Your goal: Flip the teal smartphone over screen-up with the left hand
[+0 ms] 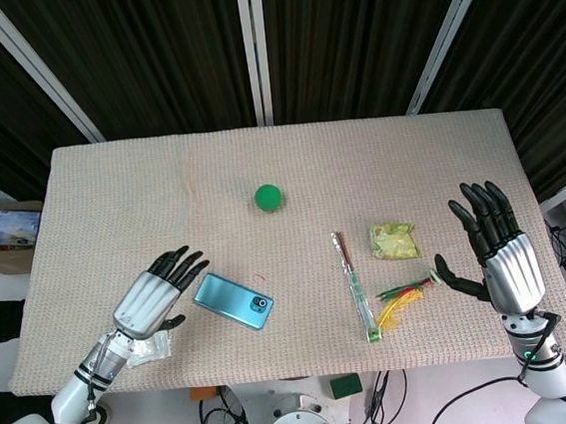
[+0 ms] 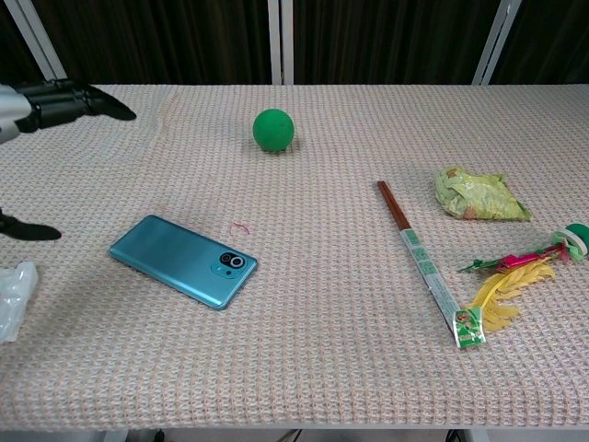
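Note:
The teal smartphone [image 1: 232, 301] [image 2: 183, 261] lies flat on the beige cloth, back side up with its camera lens showing at the right end. My left hand [image 1: 155, 298] hovers open just left of the phone, fingers spread and pointing toward it, not touching. In the chest view only the left hand's dark fingertips [image 2: 87, 101] and thumb tip show at the left edge. At the table's right edge my right hand [image 1: 498, 253] is held up open and holds nothing.
A green ball [image 1: 268, 197] sits behind the phone. Chopsticks in a wrapper [image 1: 355, 285], a crumpled yellow-green packet [image 1: 392, 241] and a feathered toy [image 1: 404, 298] lie to the right. A clear plastic bag [image 2: 13, 296] lies under the left wrist.

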Action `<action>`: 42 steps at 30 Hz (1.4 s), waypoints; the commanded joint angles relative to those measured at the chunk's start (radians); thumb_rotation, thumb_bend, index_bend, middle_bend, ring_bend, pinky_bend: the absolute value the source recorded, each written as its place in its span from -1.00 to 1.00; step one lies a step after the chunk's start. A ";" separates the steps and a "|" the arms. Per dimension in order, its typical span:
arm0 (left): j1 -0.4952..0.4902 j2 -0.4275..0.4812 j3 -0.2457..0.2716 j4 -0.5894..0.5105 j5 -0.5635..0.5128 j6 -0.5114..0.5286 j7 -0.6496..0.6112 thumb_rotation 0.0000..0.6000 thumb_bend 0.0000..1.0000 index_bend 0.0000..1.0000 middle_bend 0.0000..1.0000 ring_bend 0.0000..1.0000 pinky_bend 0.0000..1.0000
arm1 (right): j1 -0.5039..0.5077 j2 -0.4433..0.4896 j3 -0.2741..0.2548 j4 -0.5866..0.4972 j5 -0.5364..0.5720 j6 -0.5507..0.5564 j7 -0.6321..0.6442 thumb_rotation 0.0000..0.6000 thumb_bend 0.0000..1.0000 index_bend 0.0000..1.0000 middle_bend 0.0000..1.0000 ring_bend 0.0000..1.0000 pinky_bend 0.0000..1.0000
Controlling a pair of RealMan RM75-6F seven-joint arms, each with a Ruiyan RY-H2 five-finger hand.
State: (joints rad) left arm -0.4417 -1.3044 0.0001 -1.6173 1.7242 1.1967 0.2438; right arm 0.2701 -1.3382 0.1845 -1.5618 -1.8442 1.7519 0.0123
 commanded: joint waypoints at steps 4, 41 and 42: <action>-0.028 -0.064 0.043 0.050 0.039 -0.058 0.059 1.00 -0.97 -0.71 -0.72 -0.89 -0.66 | -0.011 0.011 -0.008 0.010 0.020 0.004 0.009 0.70 -0.12 -1.00 -1.00 -1.00 -1.00; -0.142 -0.289 0.041 0.288 -0.022 -0.151 0.035 1.00 -0.56 -0.44 -0.42 -0.81 -0.64 | -0.012 0.008 -0.030 0.054 0.059 -0.013 0.030 0.69 -0.09 -1.00 -1.00 -1.00 -1.00; -0.143 -0.291 0.042 0.290 -0.022 -0.151 0.033 1.00 -0.54 -0.43 -0.41 -0.81 -0.64 | -0.012 0.008 -0.031 0.055 0.060 -0.014 0.029 0.69 -0.09 -1.00 -1.00 -1.00 -1.00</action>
State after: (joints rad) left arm -0.5843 -1.5949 0.0419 -1.3276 1.7023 1.0462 0.2774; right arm 0.2578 -1.3303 0.1536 -1.5073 -1.7846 1.7384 0.0418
